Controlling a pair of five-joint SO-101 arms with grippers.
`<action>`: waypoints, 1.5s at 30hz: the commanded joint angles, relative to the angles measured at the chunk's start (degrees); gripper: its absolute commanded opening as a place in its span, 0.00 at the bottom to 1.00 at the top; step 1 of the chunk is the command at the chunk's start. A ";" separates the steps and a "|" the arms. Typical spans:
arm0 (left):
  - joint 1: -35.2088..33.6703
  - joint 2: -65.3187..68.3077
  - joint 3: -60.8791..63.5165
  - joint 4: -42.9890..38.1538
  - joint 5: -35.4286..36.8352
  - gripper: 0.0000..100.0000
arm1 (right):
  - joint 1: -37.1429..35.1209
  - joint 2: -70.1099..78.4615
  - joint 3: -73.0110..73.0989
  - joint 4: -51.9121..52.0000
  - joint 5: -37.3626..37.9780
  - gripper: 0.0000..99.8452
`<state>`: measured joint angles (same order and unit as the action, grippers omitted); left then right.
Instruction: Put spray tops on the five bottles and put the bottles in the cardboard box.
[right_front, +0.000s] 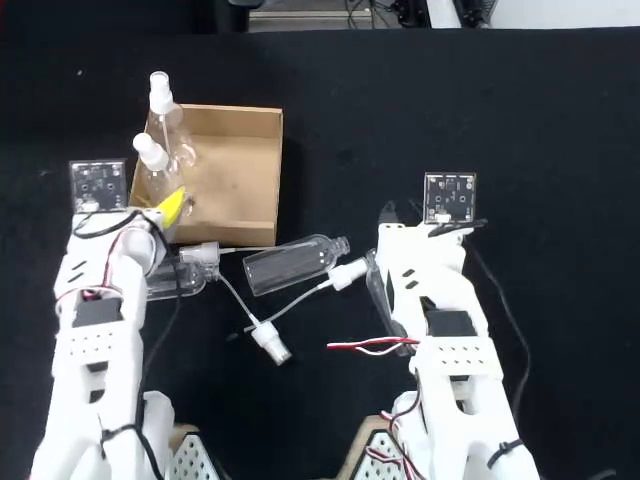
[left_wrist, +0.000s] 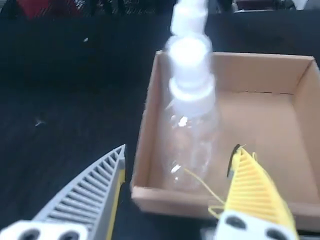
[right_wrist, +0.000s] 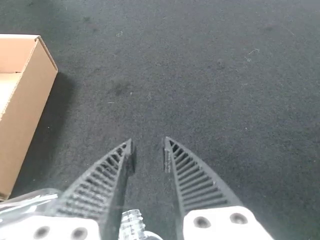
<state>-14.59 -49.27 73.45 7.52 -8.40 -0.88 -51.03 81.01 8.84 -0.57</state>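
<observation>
Cardboard box (right_front: 245, 150) on a black desk (right_front: 520, 120), with 2 spray-topped bottles upright along its left wall.
The left fingers (left_wrist: 250, 185) are spread across the box's near wall, the yellow one inside, just beside the nearer bottle (left_wrist: 192, 125). The right fingers (right_wrist: 192, 175) are slightly parted over bare desk, pinching nothing. An uncapped bottle (right_front: 295, 262) lies between the arms, with a loose spray top (right_front: 272, 347) near it.

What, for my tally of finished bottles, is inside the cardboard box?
Two upright clear bottles with spray tops: nearer bottle, farther bottle, by the left wall of the cardboard box; remaining floor is bare. The yellow finger of the left gripper covers part of the near wall.
</observation>
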 joint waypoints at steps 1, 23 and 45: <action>-6.37 -6.51 -4.70 8.88 0.26 0.31 | 0.97 -2.33 -0.57 -1.41 -0.44 0.08; -17.19 14.59 -38.81 28.22 -5.71 0.31 | 0.97 -2.33 -0.31 -1.41 -0.44 0.08; -11.74 52.31 -74.77 45.45 -9.23 0.31 | 0.97 -2.33 -0.31 -1.49 -0.35 0.08</action>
<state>-26.99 3.03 3.56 52.53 -17.27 -0.88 -51.03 81.01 8.84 -0.57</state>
